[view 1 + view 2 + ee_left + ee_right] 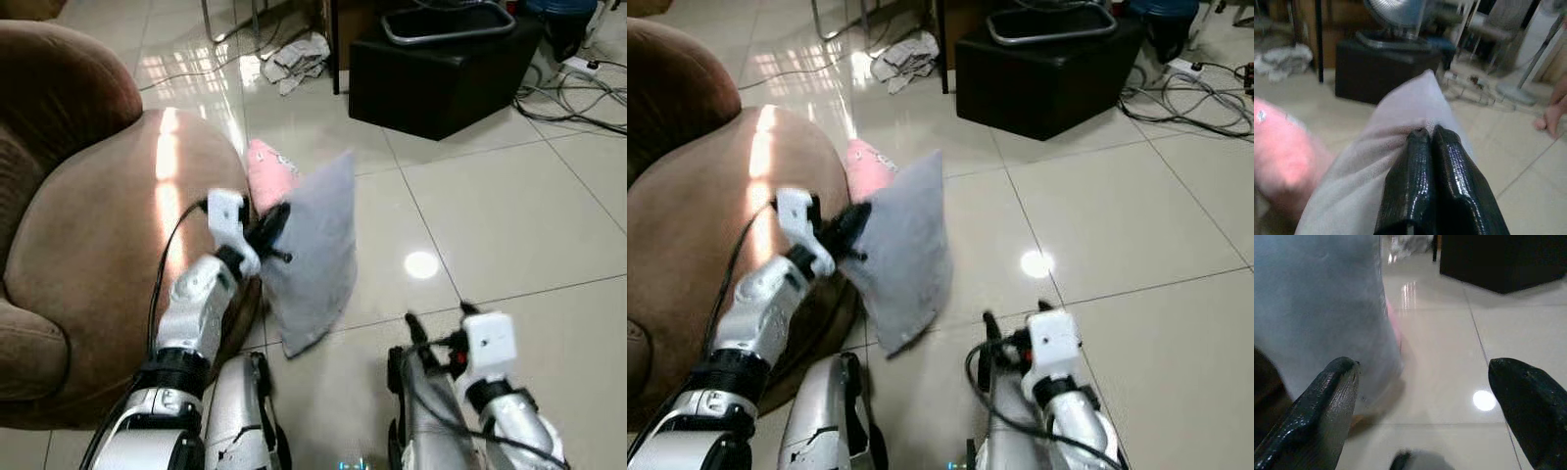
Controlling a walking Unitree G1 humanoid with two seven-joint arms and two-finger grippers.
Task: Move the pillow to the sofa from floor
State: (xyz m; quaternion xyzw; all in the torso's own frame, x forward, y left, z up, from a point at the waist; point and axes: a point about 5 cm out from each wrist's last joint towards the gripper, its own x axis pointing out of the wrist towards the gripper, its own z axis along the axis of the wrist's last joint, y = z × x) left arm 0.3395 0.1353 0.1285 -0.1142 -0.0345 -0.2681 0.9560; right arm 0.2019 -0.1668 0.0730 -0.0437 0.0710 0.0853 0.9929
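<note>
Left eye view: left gripper (272,227) pinching the top edge of the grey pillow (312,257), hanging just beside the sofa (98,245), lower corner near or touching the floor (509,225); pink pillow (268,170) wedged behind. Could slip, held only by a thin fold of cloth; could also snag on the sofa's rim if swung across too low. Right eye view: right gripper (1014,328) low, apart from the pillow. Left wrist view: fingers (1449,166) pressed together on fabric. Right wrist view: fingers (1327,401) spread wide, holding nothing. No brand, label or legible writing anywhere.
</note>
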